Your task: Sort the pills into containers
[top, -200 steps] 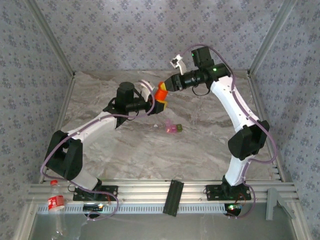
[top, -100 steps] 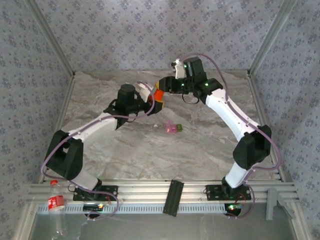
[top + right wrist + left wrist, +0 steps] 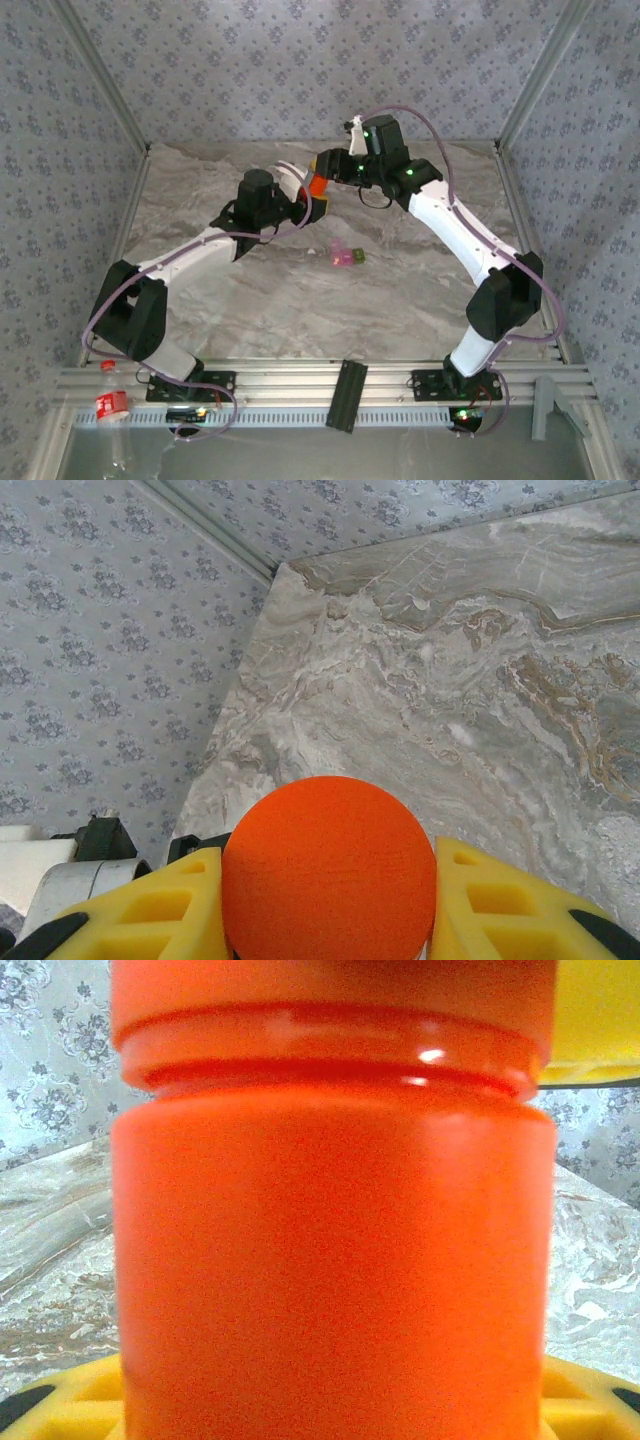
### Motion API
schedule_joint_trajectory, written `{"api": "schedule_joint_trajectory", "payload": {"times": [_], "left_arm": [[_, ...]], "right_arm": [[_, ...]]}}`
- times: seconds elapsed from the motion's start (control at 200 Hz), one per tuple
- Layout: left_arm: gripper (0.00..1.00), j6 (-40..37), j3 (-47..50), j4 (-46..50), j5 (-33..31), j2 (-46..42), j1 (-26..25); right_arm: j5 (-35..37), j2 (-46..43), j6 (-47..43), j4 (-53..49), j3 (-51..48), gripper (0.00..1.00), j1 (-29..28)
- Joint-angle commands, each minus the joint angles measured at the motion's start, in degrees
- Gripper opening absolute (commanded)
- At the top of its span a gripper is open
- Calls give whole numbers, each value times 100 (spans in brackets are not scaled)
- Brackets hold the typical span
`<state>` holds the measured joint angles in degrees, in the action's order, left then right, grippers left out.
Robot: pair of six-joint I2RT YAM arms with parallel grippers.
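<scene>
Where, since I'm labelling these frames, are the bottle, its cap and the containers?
bottle [image 3: 330, 1260]: left wrist view, middle of its orange body.
cap [image 3: 328, 865]: right wrist view, centre of its round top.
containers [image 3: 346, 257]: top view, seam between pink and green halves.

Top external: high behind the arm bases [image 3: 190, 385], angled down and forward across the marble table [image 3: 260, 300] to the back wall [image 3: 300, 70]. Left wrist: level, hard against the orange bottle [image 3: 330, 1260]. Right wrist: close, steep down onto its cap [image 3: 328, 875]. All three share the bottle.
</scene>
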<state>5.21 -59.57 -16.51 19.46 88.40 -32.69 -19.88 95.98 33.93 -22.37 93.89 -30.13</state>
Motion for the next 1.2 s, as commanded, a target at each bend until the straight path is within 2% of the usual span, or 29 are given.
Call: {"api": "schedule_joint_trajectory", "payload": {"times": [0.0,0.12,0.32,0.48,0.635,0.854,0.949,1.194], "left_arm": [[0,-90,-156,-1067,-83,-149,-102],[0,-100,-177,-1021,-57,-148,-101],[0,-65,-256,-891,219,-128,46],[0,-99,-307,-740,721,-195,157],[0,-129,-451,-454,1493,-243,216],[0,-170,-656,4,2365,-282,216],[0,-174,-740,159,2552,-263,218],[0,-212,-784,264,2664,-226,214]], "right_arm": [[-40,47,341,-412,-139,34,-100],[-268,56,263,-488,-21,41,-17],[-810,-226,-237,-703,248,68,391],[-1238,-521,-585,-827,383,80,935],[-1651,-373,-1177,-1358,823,82,1309],[-2368,-41,-2392,-2005,1365,82,1303],[-2703,93,-2670,-2160,1503,82,1232],[-2877,363,-2813,-2228,1699,83,1035]]}}
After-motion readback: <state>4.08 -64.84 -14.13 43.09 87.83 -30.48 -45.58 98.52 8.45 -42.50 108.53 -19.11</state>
